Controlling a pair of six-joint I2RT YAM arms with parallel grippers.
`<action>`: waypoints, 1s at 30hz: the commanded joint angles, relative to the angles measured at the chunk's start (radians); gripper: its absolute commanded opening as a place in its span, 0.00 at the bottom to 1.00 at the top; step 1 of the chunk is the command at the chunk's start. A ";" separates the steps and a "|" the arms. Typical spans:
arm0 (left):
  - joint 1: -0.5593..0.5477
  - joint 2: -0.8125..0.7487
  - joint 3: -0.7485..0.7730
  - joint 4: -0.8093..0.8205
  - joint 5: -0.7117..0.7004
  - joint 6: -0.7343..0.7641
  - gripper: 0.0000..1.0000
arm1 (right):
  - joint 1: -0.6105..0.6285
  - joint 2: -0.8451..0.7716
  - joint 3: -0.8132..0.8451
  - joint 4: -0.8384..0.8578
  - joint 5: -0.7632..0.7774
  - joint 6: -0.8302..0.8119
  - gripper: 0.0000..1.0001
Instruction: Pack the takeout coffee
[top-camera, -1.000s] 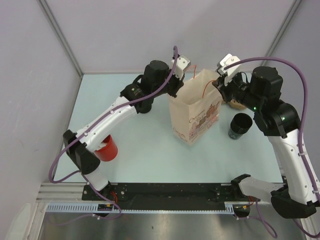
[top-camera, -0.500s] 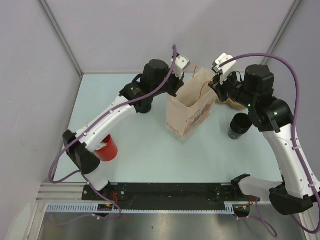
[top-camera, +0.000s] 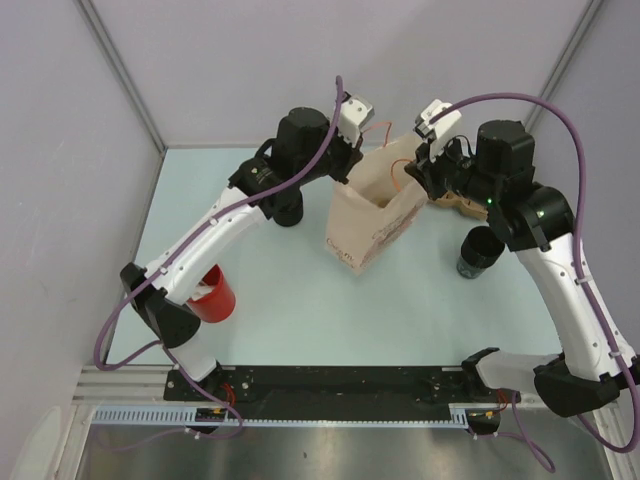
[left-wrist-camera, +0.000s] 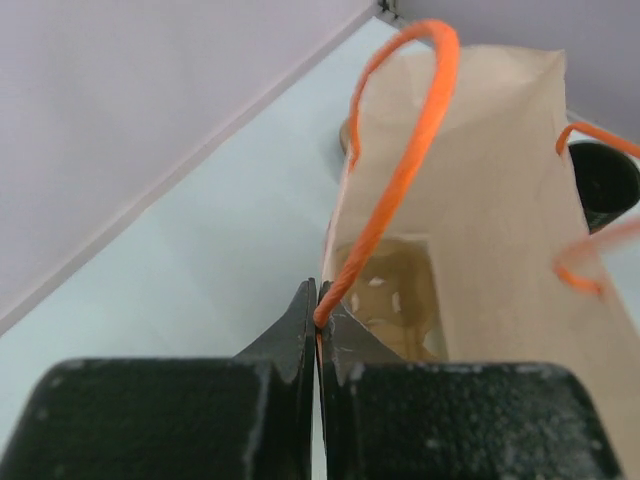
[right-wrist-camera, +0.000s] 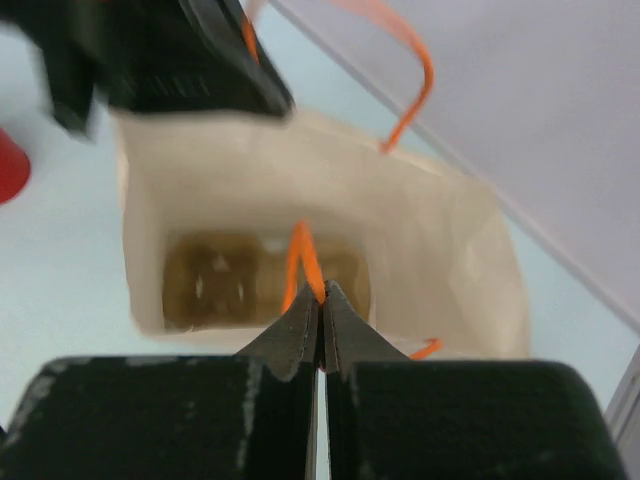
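We have the brown paper bag (top-camera: 372, 215) held open between both arms. Our left gripper (left-wrist-camera: 318, 295) has its fingers pressed together on one orange cord handle (left-wrist-camera: 400, 170), with the loop running up and away from the tips. Our right gripper (right-wrist-camera: 320, 297) pinches the other orange handle (right-wrist-camera: 303, 255) right at its tips, with the bag mouth just beyond them. Our tip for this step: pull the handles apart evenly and gently, so the paper doesn't tear or tip. The black takeout cup (top-camera: 480, 250) sits outside the bag, on the table well below the right fingers.
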 joint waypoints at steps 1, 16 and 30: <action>0.026 -0.025 0.170 0.036 -0.012 -0.006 0.00 | -0.045 -0.093 -0.052 0.139 0.021 0.061 0.00; 0.036 -0.052 -0.241 0.163 0.062 -0.019 0.13 | -0.032 -0.016 -0.232 0.101 0.024 -0.005 0.00; 0.043 -0.028 -0.097 0.125 0.046 -0.015 0.15 | -0.069 -0.080 -0.188 0.133 0.019 0.018 0.03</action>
